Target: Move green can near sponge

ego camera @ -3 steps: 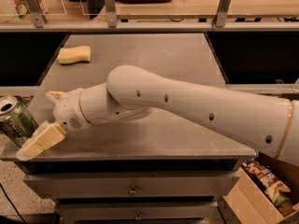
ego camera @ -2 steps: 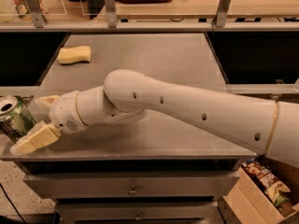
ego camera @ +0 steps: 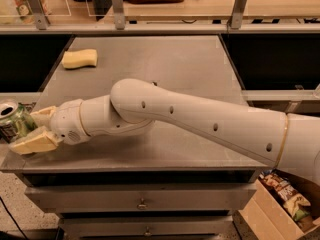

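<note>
Table point(ego camera: 200, 59): grey metal top, drawers point(ego camera: 142, 203) beneath its front edge; green can point(ego camera: 12, 120): upright at the table's near left corner, silver top showing; hand point(ego camera: 31, 130): at that same corner, cream fingers point(ego camera: 34, 143) spread apart, one behind the can and one in front, contact with the can not discernible; arm point(ego camera: 200, 119): white, lying across the table's near half from the right; sponge point(ego camera: 79, 59): pale yellow, flat at the table's far left corner, well apart from the can; cardboard box point(ego camera: 272, 219): holding snack packets, on the floor below the table's near right corner.
</note>
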Motion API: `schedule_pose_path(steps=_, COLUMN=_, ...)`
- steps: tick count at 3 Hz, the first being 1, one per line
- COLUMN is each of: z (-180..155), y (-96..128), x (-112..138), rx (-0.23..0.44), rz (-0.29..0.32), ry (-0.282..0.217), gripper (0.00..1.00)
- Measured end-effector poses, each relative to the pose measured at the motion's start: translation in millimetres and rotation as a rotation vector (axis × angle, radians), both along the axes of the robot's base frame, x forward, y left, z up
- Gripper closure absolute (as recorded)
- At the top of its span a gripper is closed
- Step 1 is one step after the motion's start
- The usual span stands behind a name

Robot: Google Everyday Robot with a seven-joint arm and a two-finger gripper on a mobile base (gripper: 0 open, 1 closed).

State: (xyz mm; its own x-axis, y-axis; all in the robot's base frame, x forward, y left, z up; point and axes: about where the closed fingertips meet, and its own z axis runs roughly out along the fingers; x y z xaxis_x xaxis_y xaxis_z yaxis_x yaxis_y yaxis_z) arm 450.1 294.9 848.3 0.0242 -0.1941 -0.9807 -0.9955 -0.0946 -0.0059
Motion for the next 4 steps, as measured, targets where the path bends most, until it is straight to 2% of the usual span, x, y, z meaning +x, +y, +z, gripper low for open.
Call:
schedule_pose_path(steps=1, z=11, y=-8, x=-1, rx=0.036, rz=-0.004, ry=-0.013, gripper=0.89)
schedule_pose_path(steps=2, z=11, y=-6, x=-2, rx=0.035, rz=-0.002, ry=-0.014, gripper=1.00)
schedule_pose_path(steps=3, z=10, y=-12, x=7, rx=0.030, rz=-0.035, ry=-0.019, gripper=1.00)
schedule_pose_path(steps=4, z=19, y=-16, x=29, rx=0.018, rz=-0.068, ry=-0.055, gripper=1.00)
